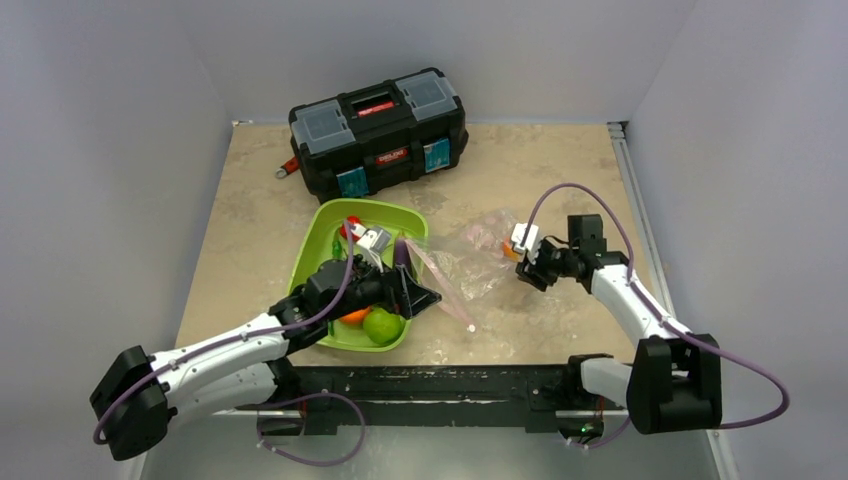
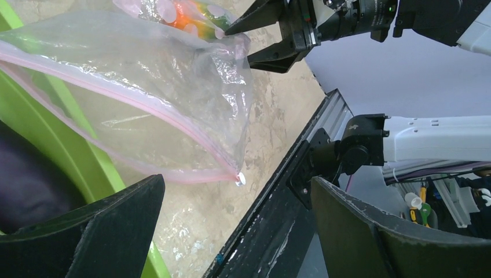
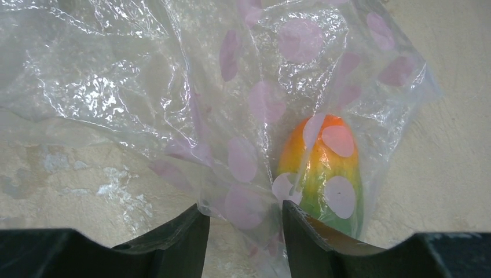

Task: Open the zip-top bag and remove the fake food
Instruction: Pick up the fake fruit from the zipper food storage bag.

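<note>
Left claw (image 1: 418, 292): jaws wide, holding nothing. It hangs over the near-right rim of the green tray (image 1: 335, 225). A lime (image 1: 382, 325) and an orange (image 1: 353, 316) sit in the tray, just below and behind it.

Zip-top bag (image 1: 470, 262) lies on the table between the two claws. Its mouth is straight ahead of the left claw's tips, and the pink zip strip (image 2: 145, 107) runs diagonally across that claw's view. The two strip lines look parted, so I judge the mouth at least partly open.

Right claw (image 3: 245, 215): jaws narrow but apart, at the bag's closed far end. Film bunches right at the gap. The gap looks wider than the film, so I read it as not clamped.

One mango (image 3: 324, 168) is in the bag, just beyond the right claw's right finger and pressed against the bottom corner. I can't see any other item in the bag.

Handling:
- Film is thin, limp and slick. It crumples and slides rather than holding its shape.
- The bag weighs next to nothing, so it drags with any pull unless the far end is pinned.
- The stiffest part is the zip strip, so pinch one lip there with the left claw.
- The mango is hard, smooth and rounded, so it's likely to squirt out of a shallow pinch. Tipping it out from the closed corner looks safer than reaching in.
</note>
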Robot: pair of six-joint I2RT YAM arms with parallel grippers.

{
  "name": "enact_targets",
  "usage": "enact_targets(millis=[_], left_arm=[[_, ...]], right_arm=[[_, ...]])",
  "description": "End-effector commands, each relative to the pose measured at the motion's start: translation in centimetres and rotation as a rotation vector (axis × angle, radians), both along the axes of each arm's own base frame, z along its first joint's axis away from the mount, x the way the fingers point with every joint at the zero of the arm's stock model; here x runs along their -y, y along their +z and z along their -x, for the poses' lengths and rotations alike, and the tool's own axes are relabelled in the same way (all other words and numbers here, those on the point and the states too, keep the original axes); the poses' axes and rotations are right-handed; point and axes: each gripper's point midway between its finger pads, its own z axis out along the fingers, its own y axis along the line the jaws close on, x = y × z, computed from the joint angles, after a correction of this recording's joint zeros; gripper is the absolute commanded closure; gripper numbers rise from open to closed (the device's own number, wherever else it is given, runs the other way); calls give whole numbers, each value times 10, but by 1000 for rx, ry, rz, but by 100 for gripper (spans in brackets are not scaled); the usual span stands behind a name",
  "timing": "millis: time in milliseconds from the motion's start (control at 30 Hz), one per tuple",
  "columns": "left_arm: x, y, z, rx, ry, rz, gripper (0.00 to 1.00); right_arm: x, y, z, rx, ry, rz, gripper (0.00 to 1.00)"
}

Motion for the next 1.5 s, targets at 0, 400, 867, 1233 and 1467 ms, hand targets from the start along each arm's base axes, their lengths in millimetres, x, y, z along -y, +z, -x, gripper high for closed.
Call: enact_targets(millis=[0,400,867,1233,1467], left_arm=[[10,22,-7,54,19,78,3],[37,17,-6,51,-30,78,3],[53,-17,-16,-62,36,-117,5],[74,-40,-29,-89,25,-185,15],[76,-43,-40,-78,28,-217,22]], right_arm=[[-3,20,-4,26,31,-48,50],[7,48,8,21,61,-119,28],[57,71,-59,7,-303,-177,1],[72,38,-79,-135,-395,-148,28],[58,4,-69,-340,-359,-207,52]])
